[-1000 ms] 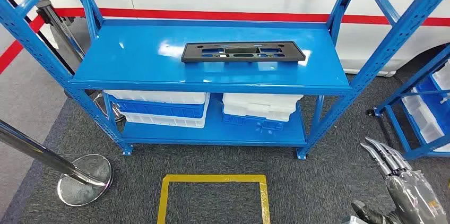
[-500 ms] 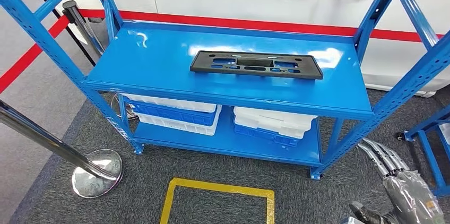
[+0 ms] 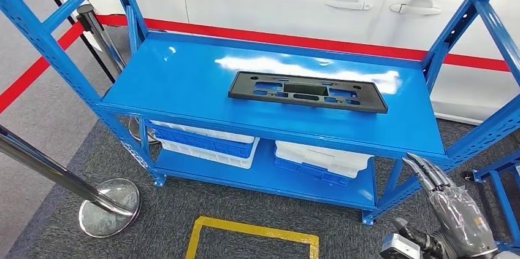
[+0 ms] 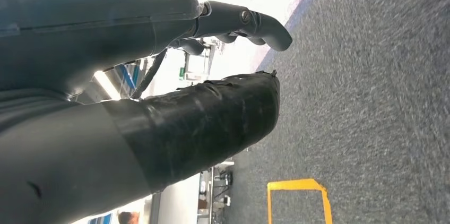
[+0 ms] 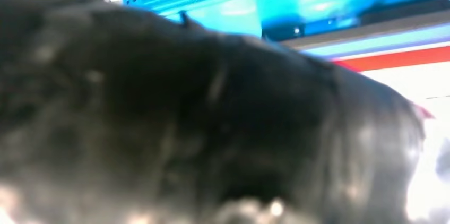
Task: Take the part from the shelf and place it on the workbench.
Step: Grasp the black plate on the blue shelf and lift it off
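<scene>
A: Where's the part?

B: Black plastic mounting plate (image 3: 307,91), lying flat on the top deck of the blue shelf (image 3: 184,75), toward the right half, long side parallel w/ the front edge. Nothing touching it.

A: Hands?

B: Right hand (image 3: 444,201) low at the shelf's front right corner, slightly above deck level, well apart from the plate. Fingers (image 3: 423,170) extended, close together, pointing toward the shelf edge, holding nothing. Left hand (image 4: 159,75) hangs over grey carpet, fingers loosely curled w/ a gap to the thumb, nothing in it.

A: What could go wrong?

B: My guess: right hand is just beside the deck's front lip and the corner upright, so lowering it straight down could clip the edge. Plate is thin and flat on slick painted metal, so fingers may push it back instead of getting under. It's also long, so a one-end grip could let it tilt or swing into the upright.

A: Views differ how?

B: Head view gives the plate, both shelf levels, white and blue bins (image 3: 205,142) on the lower deck, yellow floor marking (image 3: 254,234), chrome stanchion base (image 3: 110,207), white car behind. Left wrist view adds the left hand's shape. Right wrist view is mostly blur; a bit of blue shelf frame (image 5: 276,1) shows, finger pose unreadable there.
</scene>
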